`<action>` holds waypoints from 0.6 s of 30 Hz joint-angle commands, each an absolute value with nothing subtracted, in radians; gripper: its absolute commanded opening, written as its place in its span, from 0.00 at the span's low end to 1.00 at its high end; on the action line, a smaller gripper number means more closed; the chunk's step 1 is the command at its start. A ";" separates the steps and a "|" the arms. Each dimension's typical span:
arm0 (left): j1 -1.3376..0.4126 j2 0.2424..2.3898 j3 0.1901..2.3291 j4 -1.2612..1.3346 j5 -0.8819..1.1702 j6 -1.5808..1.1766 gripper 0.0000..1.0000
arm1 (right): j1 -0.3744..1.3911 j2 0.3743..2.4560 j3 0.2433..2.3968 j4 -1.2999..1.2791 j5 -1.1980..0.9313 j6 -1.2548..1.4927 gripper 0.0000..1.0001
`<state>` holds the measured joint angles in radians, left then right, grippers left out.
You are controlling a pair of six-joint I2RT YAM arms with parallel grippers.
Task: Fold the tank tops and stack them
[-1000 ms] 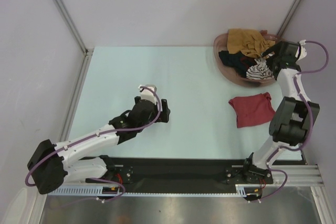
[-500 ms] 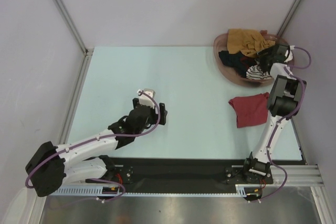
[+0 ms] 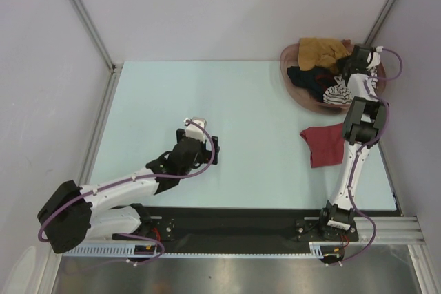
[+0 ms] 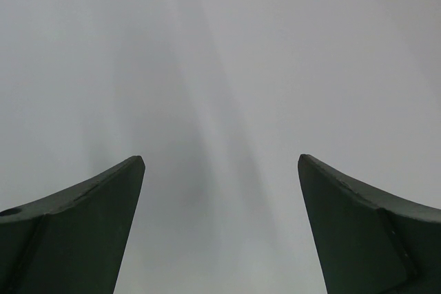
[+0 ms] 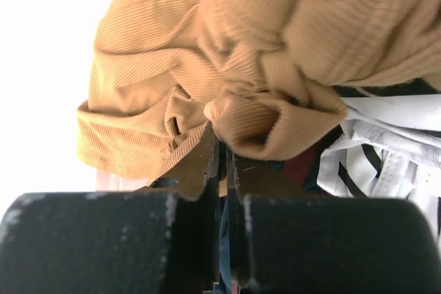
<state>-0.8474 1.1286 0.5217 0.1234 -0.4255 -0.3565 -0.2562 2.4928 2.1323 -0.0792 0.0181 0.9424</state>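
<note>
The mustard-brown tank top [image 3: 320, 51] lies bunched at the back of the basket [image 3: 292, 56], with a black tank top [image 3: 306, 77] and a striped one [image 3: 336, 92] in front of it. My right gripper [image 3: 344, 67] reaches into the basket. In the right wrist view its jaws [image 5: 222, 144] are shut, pinching a fold of the mustard cloth [image 5: 262, 46]; the striped top [image 5: 386, 149] lies just to the right. A dark red tank top [image 3: 329, 144] lies flat on the table. My left gripper [image 3: 200, 141] stands open mid-table, nothing between its fingers [image 4: 89, 197].
The pinkish-brown oval basket sits at the table's back right corner, close to the right wall post [image 3: 389, 1]. The pale table surface [image 3: 207, 94] stretches left of the clothes. The black rail [image 3: 234, 222] with both arm bases runs along the near edge.
My right gripper has pushed further back into the basket to the mustard top and gone from open to shut. The left arm has barely moved.
</note>
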 commanded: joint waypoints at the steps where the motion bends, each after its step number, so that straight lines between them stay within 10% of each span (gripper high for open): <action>1: -0.839 1.128 0.552 0.158 -0.445 -0.336 1.00 | -0.229 2.441 2.194 -0.072 0.029 0.853 0.00; 18: -0.839 0.994 0.503 0.126 -0.566 -0.357 1.00 | 0.240 1.757 2.036 -0.063 0.053 0.272 0.00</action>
